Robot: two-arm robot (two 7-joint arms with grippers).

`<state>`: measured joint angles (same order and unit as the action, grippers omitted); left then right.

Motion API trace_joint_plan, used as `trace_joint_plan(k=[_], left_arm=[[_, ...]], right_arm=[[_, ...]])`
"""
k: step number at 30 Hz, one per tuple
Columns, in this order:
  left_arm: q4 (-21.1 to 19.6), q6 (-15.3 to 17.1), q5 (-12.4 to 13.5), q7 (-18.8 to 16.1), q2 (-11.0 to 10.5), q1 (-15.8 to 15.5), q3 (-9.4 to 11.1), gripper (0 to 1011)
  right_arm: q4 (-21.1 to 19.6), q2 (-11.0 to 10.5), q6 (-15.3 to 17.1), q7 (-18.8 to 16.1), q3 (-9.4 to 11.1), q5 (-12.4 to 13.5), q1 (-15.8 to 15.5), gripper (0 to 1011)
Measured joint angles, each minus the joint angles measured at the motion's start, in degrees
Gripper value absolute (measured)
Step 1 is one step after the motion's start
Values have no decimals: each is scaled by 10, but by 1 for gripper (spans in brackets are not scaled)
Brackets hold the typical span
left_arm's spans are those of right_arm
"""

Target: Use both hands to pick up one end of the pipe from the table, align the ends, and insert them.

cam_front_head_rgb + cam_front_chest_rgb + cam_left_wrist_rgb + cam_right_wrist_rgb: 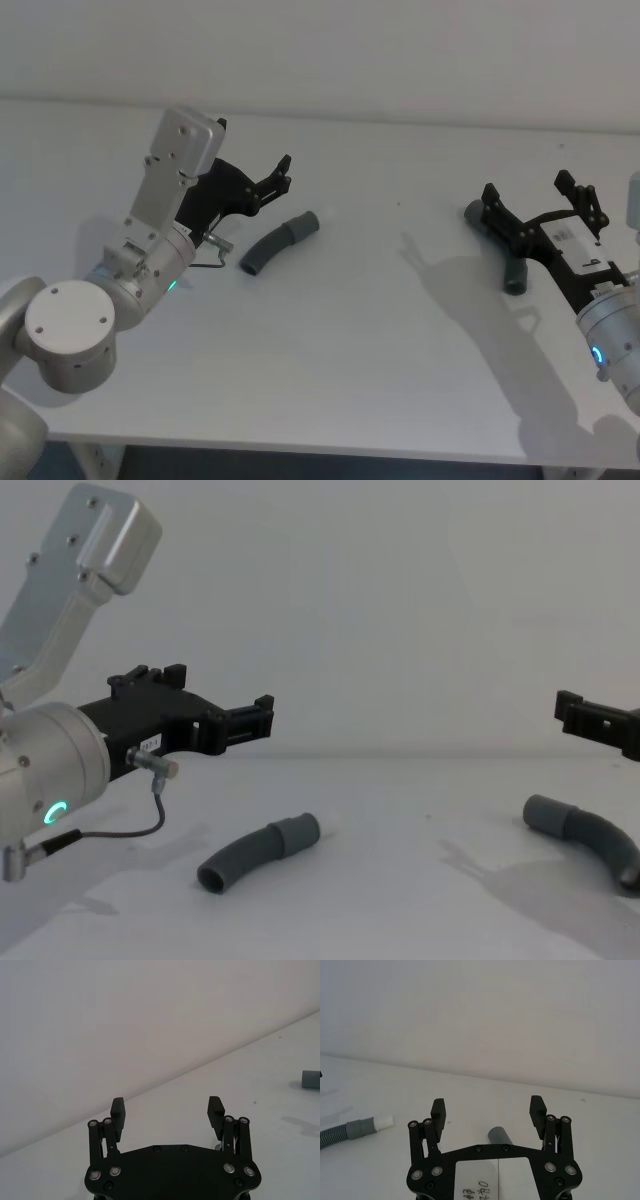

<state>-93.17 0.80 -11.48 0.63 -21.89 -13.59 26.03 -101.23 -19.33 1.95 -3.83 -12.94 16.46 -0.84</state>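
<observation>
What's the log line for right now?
left gripper: open, above table beside left pipe piece | right gripper: open, over right pipe piece | both pieces on table, apart, ungrasped

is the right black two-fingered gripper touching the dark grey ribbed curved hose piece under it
Apart. In the chest view the black right gripper hangs above the dark grey ribbed hose piece, with a clear gap plainly between them.

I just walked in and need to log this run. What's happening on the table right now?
Two ribbed hose pieces lie apart on the table, neither picked up yet. The left gripper hangs open in the air beside the left hose piece. The right gripper hangs open above the right hose piece. Nothing is joined.
</observation>
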Motion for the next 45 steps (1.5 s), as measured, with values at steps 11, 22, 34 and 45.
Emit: trace_joint_plan(k=[11,22,34,45], left_arm=[[0,0,0,0,0,0,0,1001],[0,0,0,0,0,0,0,1001],[0,0,0,0,0,0,0,1001],[0,0,0,0,0,0,0,1001]], right_arm=[[0,0,0,0,0,0,0,1002],[0,0,0,0,0,0,0,1002],[0,0,0,0,0,0,0,1002],[0,0,0,0,0,0,0,1002]])
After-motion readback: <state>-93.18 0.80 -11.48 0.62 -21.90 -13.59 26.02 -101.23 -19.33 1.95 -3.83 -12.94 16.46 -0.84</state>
